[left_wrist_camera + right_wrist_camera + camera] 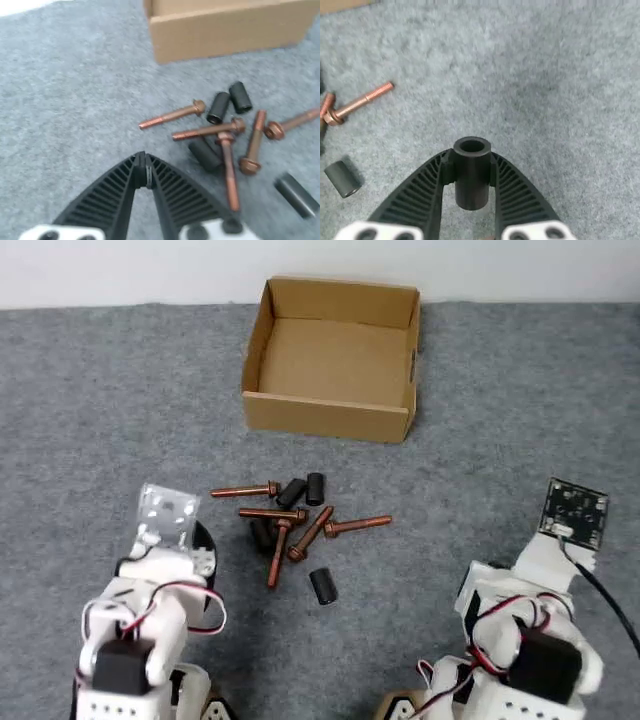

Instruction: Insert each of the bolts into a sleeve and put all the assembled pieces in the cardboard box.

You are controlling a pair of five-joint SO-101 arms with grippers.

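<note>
The cardboard box point(325, 418) stands open, bolts point(357, 526) and sleeves point(323, 586) lying outside it.

The table point(90, 390) is lit brightly and evenly from above; a soft shadow is cast at 3 o'clock of the cardboard box point(330, 418).

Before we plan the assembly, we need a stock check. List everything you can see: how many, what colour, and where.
Box: one, brown cardboard, open, at the far middle of the table.
Bolts: five, copper, in a loose pile in front of the box.
Loose sleeves: four, black, lying among and beside the bolts.
Held sleeve: one, black, between the right gripper's fingers.
Table: one, grey carpet-like top.
Arms: two, white and black, at the near edge.
Left gripper: one, black, shut on nothing, beside the pile.
Right gripper: one, black, shut on the held sleeve.
</note>
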